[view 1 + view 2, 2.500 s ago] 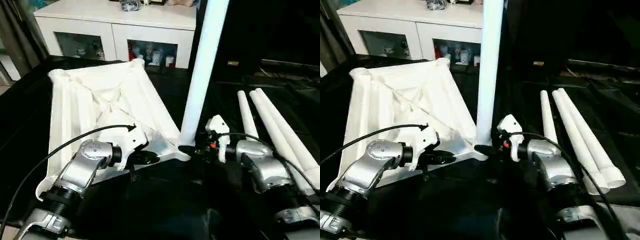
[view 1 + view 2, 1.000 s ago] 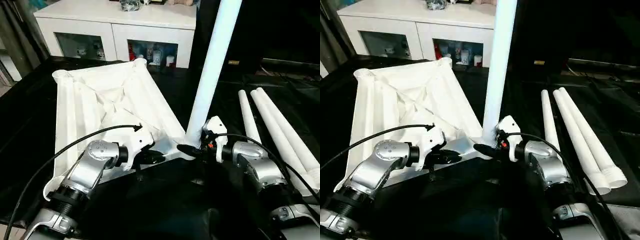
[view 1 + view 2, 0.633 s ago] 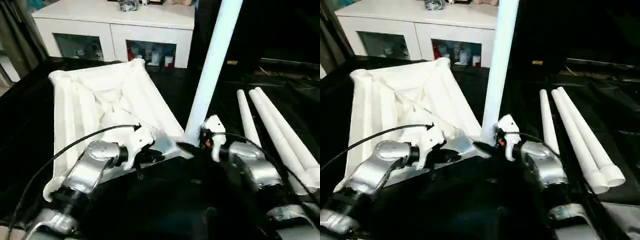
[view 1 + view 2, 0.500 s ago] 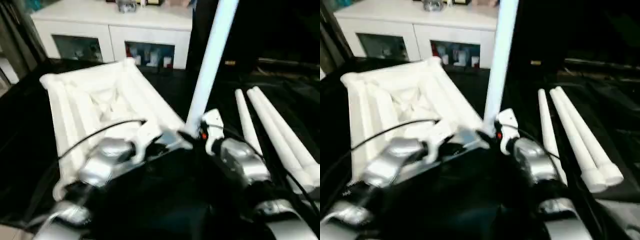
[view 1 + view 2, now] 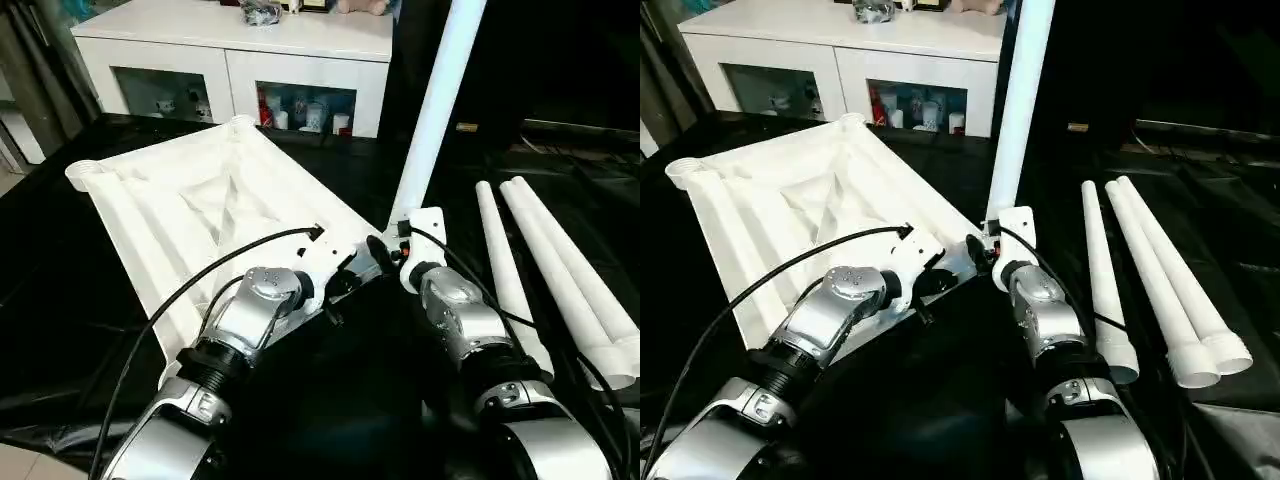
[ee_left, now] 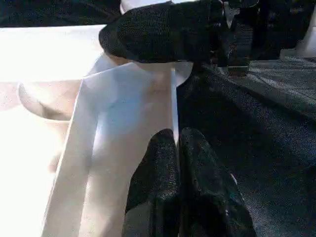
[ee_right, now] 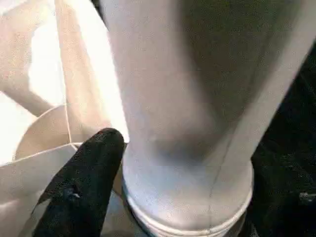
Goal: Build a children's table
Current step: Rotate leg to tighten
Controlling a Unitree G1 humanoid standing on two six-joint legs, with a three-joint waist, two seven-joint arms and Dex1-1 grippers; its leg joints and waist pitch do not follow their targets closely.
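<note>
One leg [image 5: 432,110] of the children's table stands upright in the right-hand corner socket of the tabletop [image 5: 190,200], which lies ribbed side up on the black-covered work surface [image 5: 60,330] in front of you; three more legs [image 5: 1150,280] lie side by side on that surface to your right, well apart from the tabletop. Your left gripper [image 6: 177,148] is pinched shut on the thin rim of the tabletop just beside that socket, as the left wrist view shows, with both fingers pressed together on the edge. Your right gripper [image 5: 385,250] sits at the foot of the standing leg; the right wrist view shows one black finger [image 7: 84,173] beside the leg's base where its ringed end meets the socket, but whether the jaws grip the leg or stand free of it cannot be told from these views. By the look of it, you are seating the first of four legs, so the build is at an early stage. The leg leans a little away from you in the head views, and whether it is fully home in the socket is not visible. Your next move, on this reading, calls for confirming the leg is firm, then freeing the right gripper to fetch a second leg while the left keeps the tabletop from sliding. Behind the tabletop stands a white glass-doored cabinet [image 5: 300,50], which has no part in the build.
</note>
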